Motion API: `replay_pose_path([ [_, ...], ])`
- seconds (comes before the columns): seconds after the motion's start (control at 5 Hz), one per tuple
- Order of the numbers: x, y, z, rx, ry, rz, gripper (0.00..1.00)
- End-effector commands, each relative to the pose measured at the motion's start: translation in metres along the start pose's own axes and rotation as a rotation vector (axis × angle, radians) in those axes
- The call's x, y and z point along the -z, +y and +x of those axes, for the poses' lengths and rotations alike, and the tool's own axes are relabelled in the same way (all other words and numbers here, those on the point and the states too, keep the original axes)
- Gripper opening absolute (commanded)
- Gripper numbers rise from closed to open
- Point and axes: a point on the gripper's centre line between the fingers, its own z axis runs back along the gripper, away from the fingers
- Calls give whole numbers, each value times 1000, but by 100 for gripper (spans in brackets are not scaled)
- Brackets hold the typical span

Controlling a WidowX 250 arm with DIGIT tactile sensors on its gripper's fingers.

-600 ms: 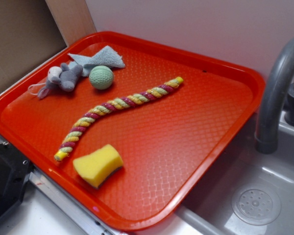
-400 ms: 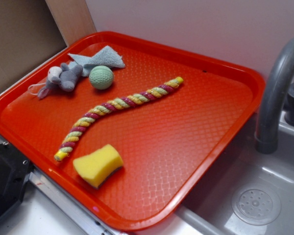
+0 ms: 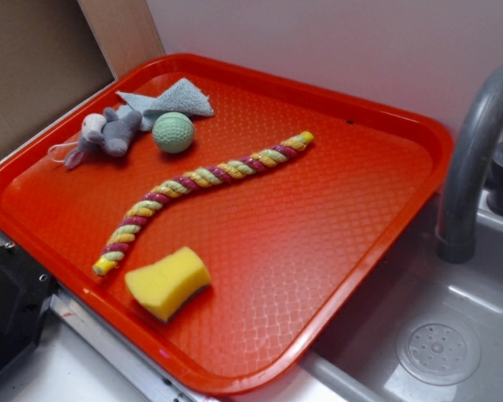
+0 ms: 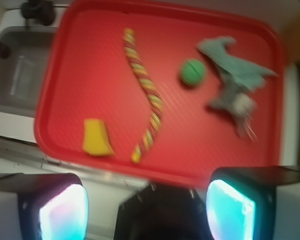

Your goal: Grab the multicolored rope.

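The red tray [image 3: 377, 218] is filling most of the exterior frame and is sitting exactly as in the earlier pictures; nothing on it is shifting, so the task is not yet under way at the scene itself. The grey sink [image 3: 436, 343] is lying at lower right, with its faucet [image 3: 474, 159] rising at the right edge. The multicolored rope [image 3: 203, 177] is lying diagonally across the tray's middle, from lower left to upper centre, untouched and free of neighbours. The tool [image 4: 147, 202] is showing only in the blurred wrist view, at the bottom edge; its two fingers [image 4: 230, 205] are standing wide apart, released and empty, well short of the rope. The yellow sponge [image 3: 168, 282] is resting just beside the rope's lower end; the grey stuffed toy [image 3: 109, 134], blue cloth [image 3: 180, 99] and green ball [image 3: 173, 132] are sitting at upper left.
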Motion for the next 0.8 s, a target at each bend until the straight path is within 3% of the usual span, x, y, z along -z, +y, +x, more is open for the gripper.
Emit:
replay_pose_path([
  [0.0,59,15,57,65,-84,-5,100],
  [0.2,90,11,85,123,-85,16,100],
  [0.6,149,-1,104,225,24,74,100],
])
